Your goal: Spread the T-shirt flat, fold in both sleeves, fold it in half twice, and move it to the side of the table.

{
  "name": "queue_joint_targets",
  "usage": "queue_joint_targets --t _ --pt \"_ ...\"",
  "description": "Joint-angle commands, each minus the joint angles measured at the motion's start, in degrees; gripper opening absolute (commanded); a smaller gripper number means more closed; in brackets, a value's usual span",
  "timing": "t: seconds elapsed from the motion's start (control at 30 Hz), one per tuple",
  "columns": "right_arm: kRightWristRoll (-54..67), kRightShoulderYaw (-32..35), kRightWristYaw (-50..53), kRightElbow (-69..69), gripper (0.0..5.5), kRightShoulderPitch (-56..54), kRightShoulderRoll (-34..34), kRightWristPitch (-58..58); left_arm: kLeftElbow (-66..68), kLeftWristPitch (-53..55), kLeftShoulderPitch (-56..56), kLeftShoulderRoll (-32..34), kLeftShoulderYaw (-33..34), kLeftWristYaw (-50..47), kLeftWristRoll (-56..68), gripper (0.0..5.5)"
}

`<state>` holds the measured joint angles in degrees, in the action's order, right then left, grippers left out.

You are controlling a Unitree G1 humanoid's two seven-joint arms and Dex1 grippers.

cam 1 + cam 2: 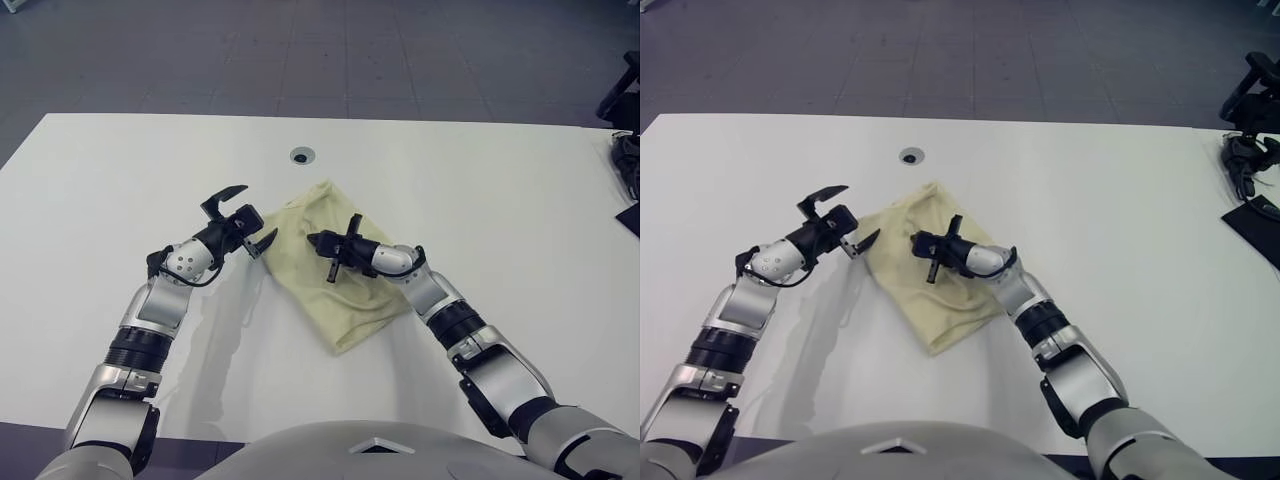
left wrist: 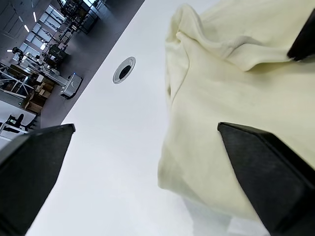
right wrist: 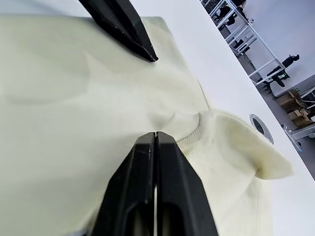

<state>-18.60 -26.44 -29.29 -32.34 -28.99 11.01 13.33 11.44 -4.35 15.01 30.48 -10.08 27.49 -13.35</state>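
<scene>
White table (image 1: 100, 200), grey floor behind, cable grommet (image 1: 302, 155) near far edge. T-shirt (image 1: 300, 285) is pale yellow and sits mid-table as a compact folded packet, skewed diagonally to the table edge. Ribbed collar (image 3: 197, 129) peeks out at the far end and one corner flap (image 3: 268, 164) sticks up loose.

L gripper (image 1: 262, 209): jaws spread wide at the packet's left edge, lower finger just at the fabric, nothing held. R gripper (image 1: 312, 240): fingers pressed together over the packet's top. No cloth visible between them, can't tell if the tips touch the fabric.

Handling, my read: light, limp knit w/ no stiffness, so it'll sag and unfold if lifted from one point. Layers prob slip on each other. Table looks smooth, so sliding beats lifting. Best hold is a pinch through all layers at the left edge, w/ R pressing or pinching the opposite side so the stack stays together. Avoid the collar and loose flap, since pulling there likely peels the top layer.
</scene>
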Motion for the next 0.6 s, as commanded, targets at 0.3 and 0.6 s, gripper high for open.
queue_joint_targets --t 0.3,0.6 --pt "0.8 2.49 0.52 1.35 0.01 0.55 1.64 -0.15 0.02 0.19 -0.77 -0.43 -0.4 -0.07 -0.61 5.4" --pt "3.8 7.23 0.56 7.1 0.01 2.38 3.19 -2.63 0.18 0.34 -0.49 -0.78 -0.6 -0.03 -0.64 5.4"
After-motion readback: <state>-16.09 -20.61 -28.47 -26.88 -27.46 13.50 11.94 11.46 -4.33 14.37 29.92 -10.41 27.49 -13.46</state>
